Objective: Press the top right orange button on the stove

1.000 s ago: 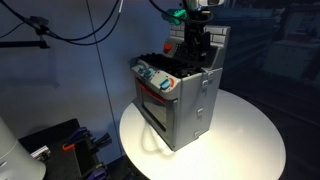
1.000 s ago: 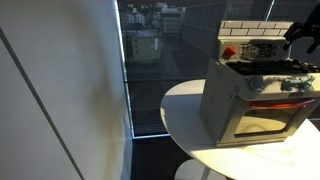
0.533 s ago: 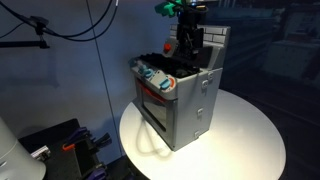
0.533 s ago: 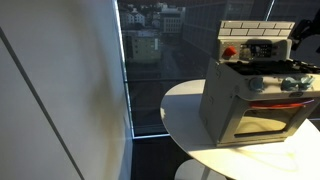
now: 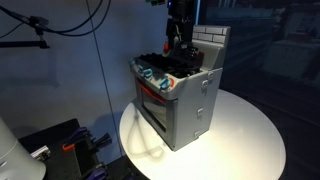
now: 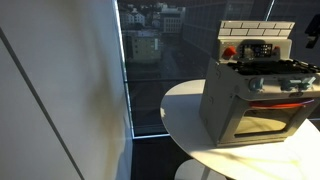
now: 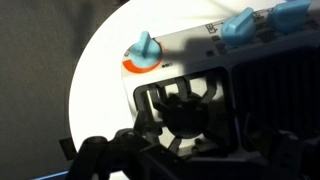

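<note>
The black Robotiq gripper [image 5: 178,43] is hanging over the rear of the grey toy stove [image 5: 183,102], which is standing below it on the round white table [image 5: 250,140]. Its fingers are showing only as a dark mass, so I cannot tell whether they are spread or pressed together. In the wrist view, a pale blue knob with an orange arc round it is sitting on the stove's front panel, beyond the black burner grate [image 7: 190,100] beneath the gripper and apart from it, with another pale blue knob [image 7: 238,25] lying farther along that panel.
</note>
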Motion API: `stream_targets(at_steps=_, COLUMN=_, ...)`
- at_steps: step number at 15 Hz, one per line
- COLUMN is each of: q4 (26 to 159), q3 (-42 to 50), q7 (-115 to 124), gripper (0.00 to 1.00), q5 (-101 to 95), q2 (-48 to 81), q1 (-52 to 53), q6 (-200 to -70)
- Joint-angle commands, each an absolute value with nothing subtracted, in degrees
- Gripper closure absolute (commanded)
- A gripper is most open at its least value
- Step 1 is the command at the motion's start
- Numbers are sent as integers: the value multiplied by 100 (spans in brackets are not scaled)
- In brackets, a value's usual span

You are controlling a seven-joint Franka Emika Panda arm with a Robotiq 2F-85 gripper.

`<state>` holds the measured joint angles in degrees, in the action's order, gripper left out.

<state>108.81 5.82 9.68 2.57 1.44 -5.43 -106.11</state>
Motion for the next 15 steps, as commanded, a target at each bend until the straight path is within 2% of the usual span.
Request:
stream_targets(at_steps=1, q4=11285, q3=537, q7=956, gripper=0, q5=67, q2=-373, q1=-508, q6=-10458)
stream_targets(at_steps=8, q4=11858, q3=456, q7=927, gripper=0, q5=-35, q2=-1020, q1=-513, q6=-10492)
stream_targets(at_steps=15, q4=11846, q3=449, q7=964, gripper=0, q5=45, q2=-965, q1=-522, q6=-10520)
